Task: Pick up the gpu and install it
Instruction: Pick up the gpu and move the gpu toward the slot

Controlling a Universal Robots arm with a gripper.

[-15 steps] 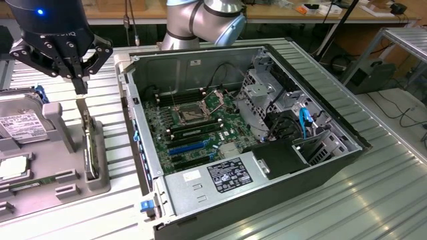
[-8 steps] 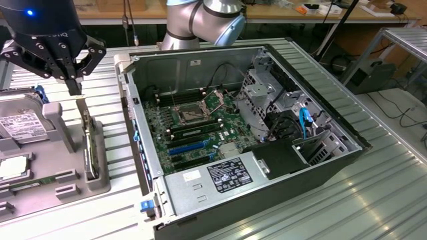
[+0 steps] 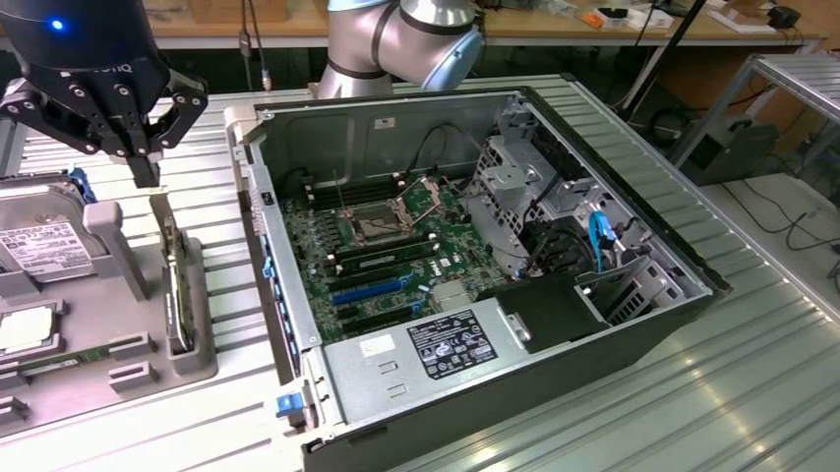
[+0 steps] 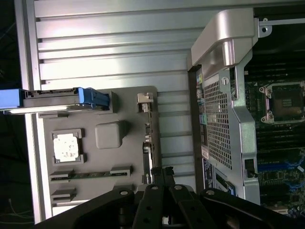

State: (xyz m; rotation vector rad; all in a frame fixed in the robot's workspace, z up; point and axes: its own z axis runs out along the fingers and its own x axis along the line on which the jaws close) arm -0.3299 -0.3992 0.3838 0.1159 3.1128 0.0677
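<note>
Gripper (image 3: 148, 177), one, black, on the single arm (image 3: 393, 39). Its fingers are drawn together to a single tip and carry nothing. In the exterior view it hangs over the far end of the holder, the tip just above the card's upper edge. In the wrist view the joined fingertips (image 4: 162, 172) sit close beside the card's line, and contact cannot be told.

Gpu (image 3: 175, 285), one. It stands on its long edge in a slot along the side of the holder nearest the computer case. In the wrist view it reads as a thin strip (image 4: 148, 143), with one silver bracket (image 4: 144, 98) at the end away from the gripper.

Holder (image 3: 125, 265), one, grey moulded tray (image 4: 128, 109), on the exterior view's left of the case. It also holds:
- Hard drive (image 3: 33, 246), one, silver with a white label, on edge (image 4: 52, 98), with blue mounts.
- Processor chip (image 4: 64, 145), one, a silver square lying flat in a recess.
- Memory stick (image 4: 90, 174), one counted, narrow, on edge in a slot.

Computer case (image 3: 630, 334), one, lying on its side with the panel off, just beside the holder. Inside are one green motherboard (image 3: 393, 256), one open processor socket (image 3: 374, 228) and one blue expansion slot (image 3: 368, 290).

Table (image 3: 735, 393), one, of ribbed metal, bearing the holder and the case.
</note>
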